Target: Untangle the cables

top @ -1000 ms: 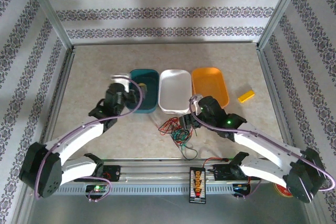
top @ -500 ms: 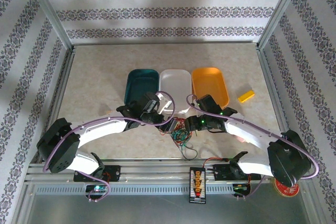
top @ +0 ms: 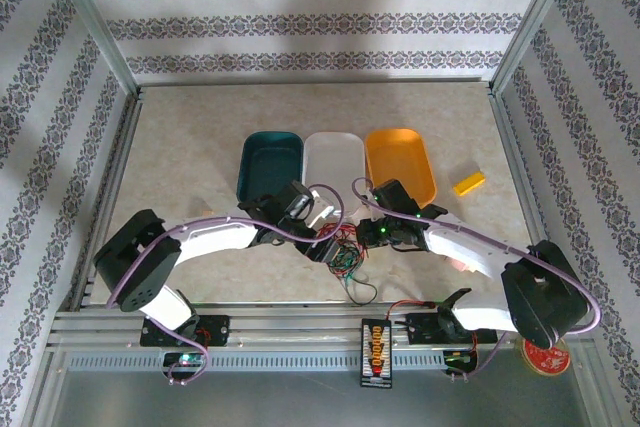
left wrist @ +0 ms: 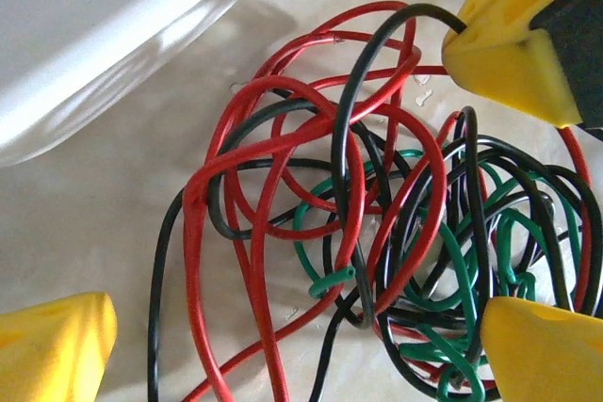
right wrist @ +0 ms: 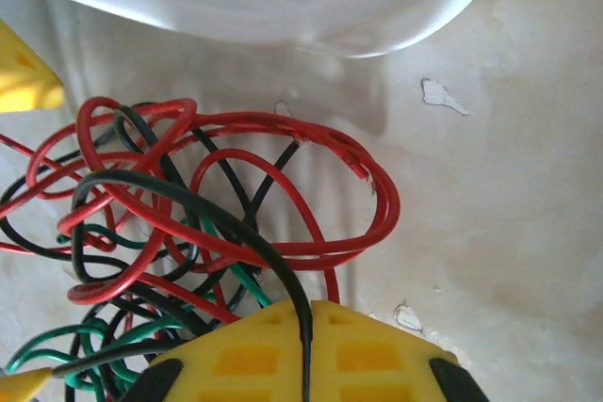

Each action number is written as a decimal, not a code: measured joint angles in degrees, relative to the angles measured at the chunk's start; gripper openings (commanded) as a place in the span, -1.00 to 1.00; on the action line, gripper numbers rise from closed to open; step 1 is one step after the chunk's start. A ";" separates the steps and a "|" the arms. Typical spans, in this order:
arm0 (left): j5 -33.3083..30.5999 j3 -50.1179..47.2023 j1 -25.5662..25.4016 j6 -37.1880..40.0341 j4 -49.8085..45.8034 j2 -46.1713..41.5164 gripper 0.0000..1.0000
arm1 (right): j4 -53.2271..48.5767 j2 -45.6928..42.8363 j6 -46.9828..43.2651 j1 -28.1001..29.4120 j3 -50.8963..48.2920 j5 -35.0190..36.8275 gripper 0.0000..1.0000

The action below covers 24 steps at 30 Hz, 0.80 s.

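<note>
The cables [top: 345, 253] lie as a tangled red, green and black bundle on the table, just in front of the white tray. In the left wrist view the cables [left wrist: 358, 214] sit between my left gripper's [left wrist: 292, 331] yellow fingertips [left wrist: 52, 345], which stand wide open on either side of the bundle. My right gripper [right wrist: 309, 315] is shut on one black cable [right wrist: 283, 275] that arcs up out of the tangle [right wrist: 188, 204]. From above, the left gripper [top: 325, 244] and the right gripper [top: 368, 237] meet over the bundle from opposite sides.
Three trays stand in a row behind the bundle: teal [top: 270, 162], white [top: 334, 162] and orange [top: 400, 162]. A yellow block [top: 468, 183] lies to the right. The white tray's rim [right wrist: 283, 16] is close to the cables. A small board [top: 376, 352] sits on the front rail.
My left arm has swung from the teal tray rightward and down to the bundle. The right gripper has come down onto the cables.
</note>
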 measured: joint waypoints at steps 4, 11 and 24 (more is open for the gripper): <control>0.44 0.33 -0.44 0.39 0.85 2.01 0.98 | -0.26 -4.70 0.37 -0.37 -0.04 0.00 -0.97; 0.35 0.33 -0.68 0.59 3.23 5.14 0.96 | -1.66 -14.67 1.97 -0.44 2.19 0.50 -1.00; -3.19 -1.20 -1.07 -0.74 9.07 6.73 -0.65 | -0.55 -22.25 5.75 -5.64 14.16 8.72 -1.00</control>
